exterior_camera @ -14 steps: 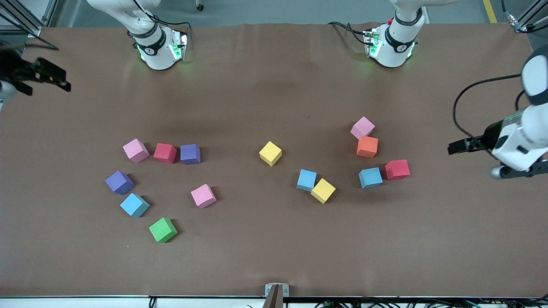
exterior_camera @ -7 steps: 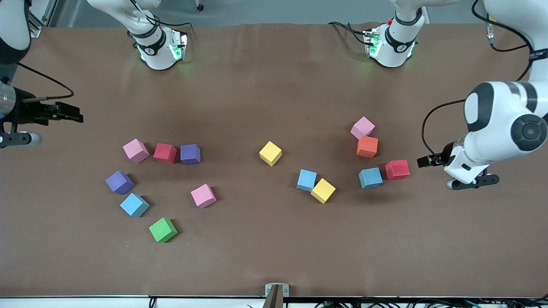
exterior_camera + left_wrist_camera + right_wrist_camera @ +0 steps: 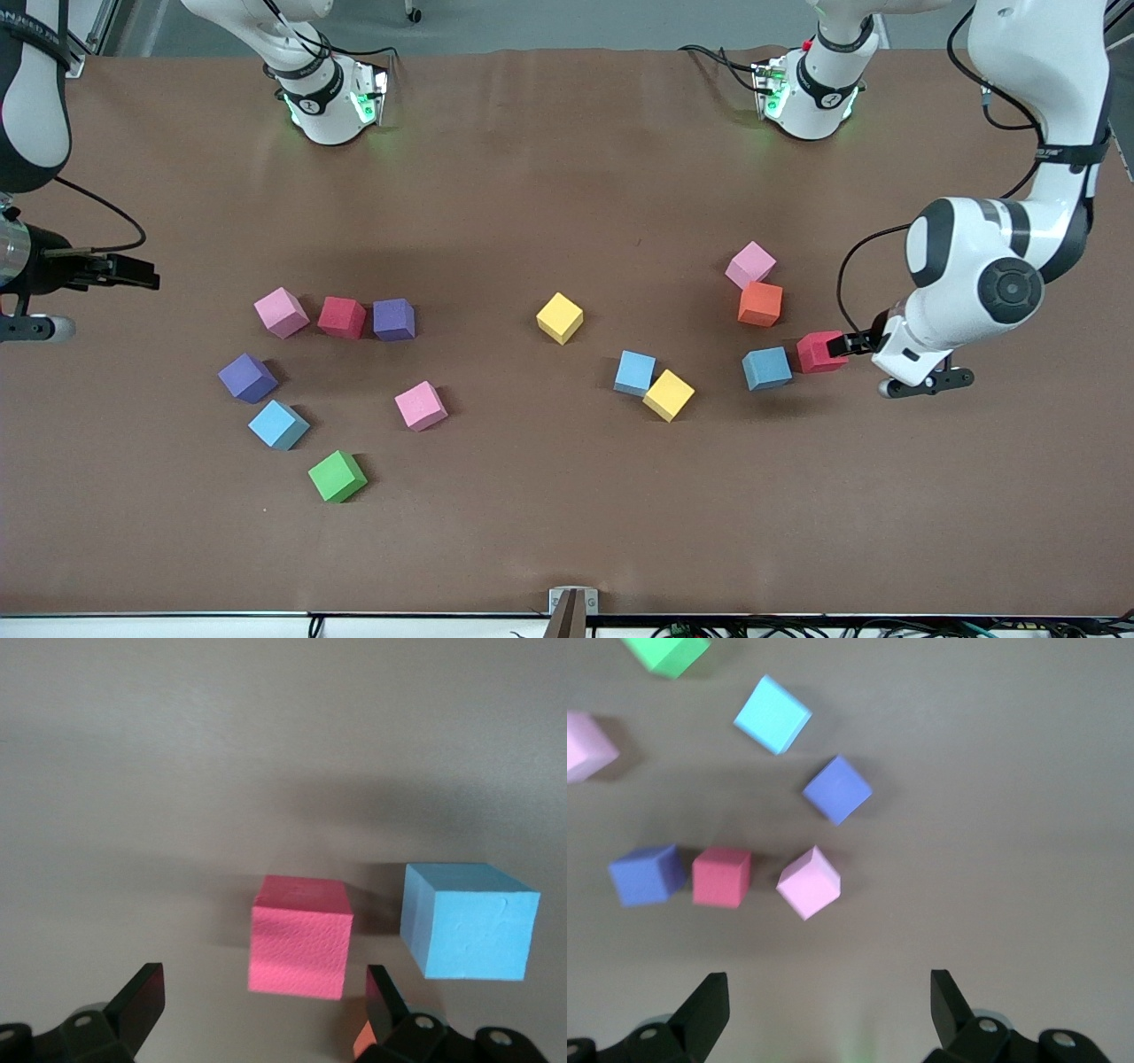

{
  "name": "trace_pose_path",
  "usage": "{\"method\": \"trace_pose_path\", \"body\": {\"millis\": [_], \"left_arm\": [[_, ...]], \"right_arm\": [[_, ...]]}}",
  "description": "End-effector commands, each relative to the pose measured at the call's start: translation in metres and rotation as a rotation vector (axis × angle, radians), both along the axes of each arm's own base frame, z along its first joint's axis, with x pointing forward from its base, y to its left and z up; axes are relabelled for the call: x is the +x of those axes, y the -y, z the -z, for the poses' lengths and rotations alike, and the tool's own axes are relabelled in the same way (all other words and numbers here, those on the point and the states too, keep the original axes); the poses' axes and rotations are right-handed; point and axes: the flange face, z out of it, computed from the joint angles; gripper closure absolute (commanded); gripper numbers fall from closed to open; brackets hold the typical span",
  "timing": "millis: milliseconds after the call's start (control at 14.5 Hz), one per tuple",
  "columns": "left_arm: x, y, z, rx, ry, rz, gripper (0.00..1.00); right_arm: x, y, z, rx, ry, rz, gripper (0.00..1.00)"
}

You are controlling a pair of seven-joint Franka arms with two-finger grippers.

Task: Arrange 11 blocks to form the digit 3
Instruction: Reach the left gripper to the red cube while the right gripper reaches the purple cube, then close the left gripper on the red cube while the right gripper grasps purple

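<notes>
Several blocks lie scattered in two loose groups on the brown table; no digit 3 shows. Toward the left arm's end, a red block [image 3: 822, 351] sits close to a light blue block [image 3: 766, 368]. My left gripper [image 3: 852, 342] is open, low beside that red block [image 3: 301, 937], which sits just ahead of the fingertips [image 3: 142, 997]. The light blue block [image 3: 469, 921] is beside it. My right gripper [image 3: 133, 270] is open and empty at the right arm's end, short of a pink [image 3: 282, 312], red [image 3: 342, 316] and purple [image 3: 393, 319] row. The right gripper [image 3: 828, 1001] faces those blocks [image 3: 721, 877].
An orange block [image 3: 760, 304] and a pink one [image 3: 750, 264] touch, farther from the front camera than the red block. Yellow blocks [image 3: 560, 317] [image 3: 668, 394] and a light blue one [image 3: 634, 372] lie mid-table. A green cube [image 3: 337, 476] sits nearest the camera.
The left arm swung in from the table's end and lowered its open gripper up to the red block. The right gripper moved down and slightly inward. No block has moved.
</notes>
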Motion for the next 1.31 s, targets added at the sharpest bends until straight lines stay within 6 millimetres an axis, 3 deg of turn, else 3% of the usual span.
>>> {"method": "trace_pose_path", "body": {"millis": [0, 207, 345, 621, 759, 897, 1035, 1242], "left_arm": [[-0.004, 0.013, 0.024, 0.015, 0.01, 0.009, 0.0], [-0.009, 0.014, 0.036, 0.013, 0.004, 0.027, 0.0], [-0.013, 0.012, 0.041, 0.017, -0.008, 0.037, 0.0], [-0.015, 0.012, 0.056, 0.022, -0.001, 0.066, 0.0], [-0.014, 0.012, 0.063, 0.02, 0.0, 0.066, 0.0], [-0.014, 0.011, 0.068, 0.02, 0.002, 0.063, 0.03], [-0.014, 0.011, 0.072, 0.019, 0.0, 0.05, 0.16], [-0.013, 0.013, 0.069, 0.02, 0.006, 0.039, 0.54]], "right_arm": [[-0.002, 0.029, 0.046, -0.015, 0.042, 0.097, 0.0], [0.008, 0.032, 0.095, -0.051, 0.041, 0.357, 0.0], [0.02, 0.023, 0.129, -0.049, 0.031, 0.604, 0.0], [0.033, 0.02, 0.203, 0.008, -0.02, 0.72, 0.0], [0.035, 0.016, 0.207, 0.008, -0.009, 0.719, 0.0], [0.038, 0.018, 0.227, 0.006, 0.004, 0.722, 0.0], [0.038, 0.017, 0.239, 0.007, 0.022, 0.722, 0.0], [0.034, 0.017, 0.257, 0.011, 0.108, 0.716, 0.0]]}}
